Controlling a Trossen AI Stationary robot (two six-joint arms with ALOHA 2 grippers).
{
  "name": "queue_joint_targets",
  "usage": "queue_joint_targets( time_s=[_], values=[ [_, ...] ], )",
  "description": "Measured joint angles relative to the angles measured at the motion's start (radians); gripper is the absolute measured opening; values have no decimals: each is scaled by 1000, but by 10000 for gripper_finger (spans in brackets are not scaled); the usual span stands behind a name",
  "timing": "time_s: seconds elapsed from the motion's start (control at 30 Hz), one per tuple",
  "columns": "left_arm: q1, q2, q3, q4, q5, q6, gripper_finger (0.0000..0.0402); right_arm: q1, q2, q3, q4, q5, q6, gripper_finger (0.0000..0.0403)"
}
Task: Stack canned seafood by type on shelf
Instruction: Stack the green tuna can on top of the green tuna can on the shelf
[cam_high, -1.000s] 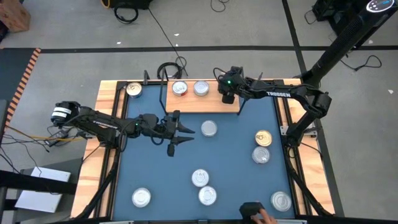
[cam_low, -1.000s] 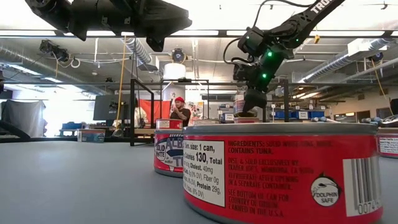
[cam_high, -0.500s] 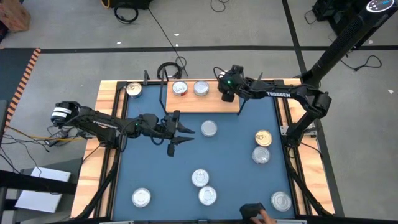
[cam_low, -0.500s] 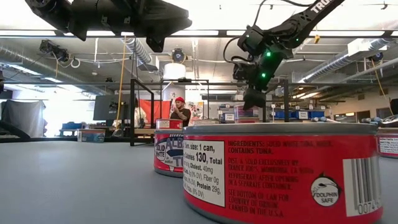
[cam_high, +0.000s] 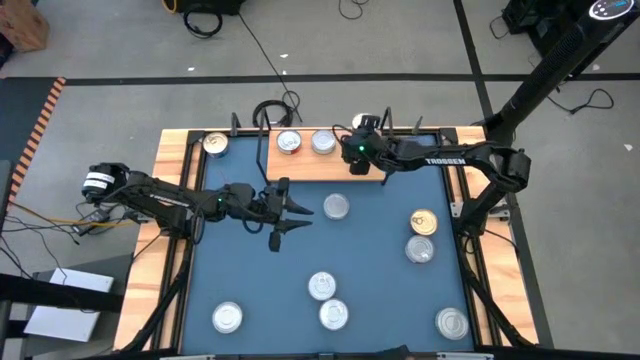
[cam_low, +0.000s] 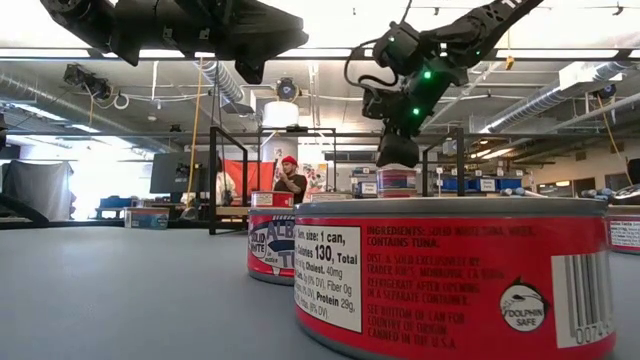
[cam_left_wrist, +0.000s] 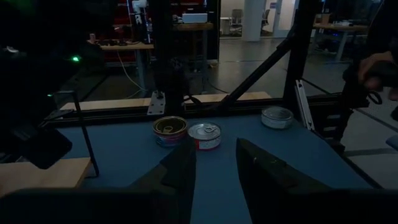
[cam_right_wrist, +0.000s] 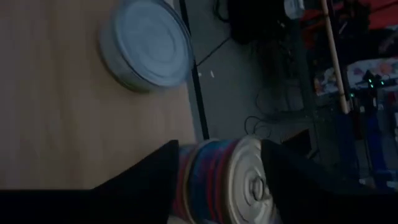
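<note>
1. My right gripper is over the right-hand part of the light wooden shelf board with thin black wire uprights. It straddles a short round tin with a pale pull-tab lid and a red-and-blue side label. The tin sits in the gap, but I cannot tell whether I am clamping it or only bracketing it.

2. This tin is near the board's far edge. A plain silver-lidded tin stands well apart from it on the same board.

3. I judge the tin to be stiff and dense for its size. It should not crush or flex, so a firm squeeze is safe.

4. The metal rims and glossy label look slick. A light pinch could let the tin rotate or slide out, the more so if it is tilted.

5. The best hold, I think, is across the side wall at mid-height, with the pads on opposite sides of the label. The ring-pull and lid rim give uneven contact, so I would keep off them.

6. The tin is flat above and below, so it should stack steadily if I set it down level and centred.

7. My left gripper waits with its jaws apart and empty above the blue table. More loose silver and gold-lidded tins lie there.
</note>
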Motion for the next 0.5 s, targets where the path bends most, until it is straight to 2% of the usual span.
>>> queue_joint_targets(
  time_s=[0.33, 0.47, 0.5],
  values=[
    [0, 0, 0, 0, 0, 2, 120, 78, -1, 0, 0, -4, 100, 85],
    [0, 0, 0, 0, 0, 8, 120, 101, -1, 0, -9, -65, 153, 16],
    [0, 0, 0, 0, 0, 15, 120, 106, -1, 0, -14, -86, 168, 10]
  ],
)
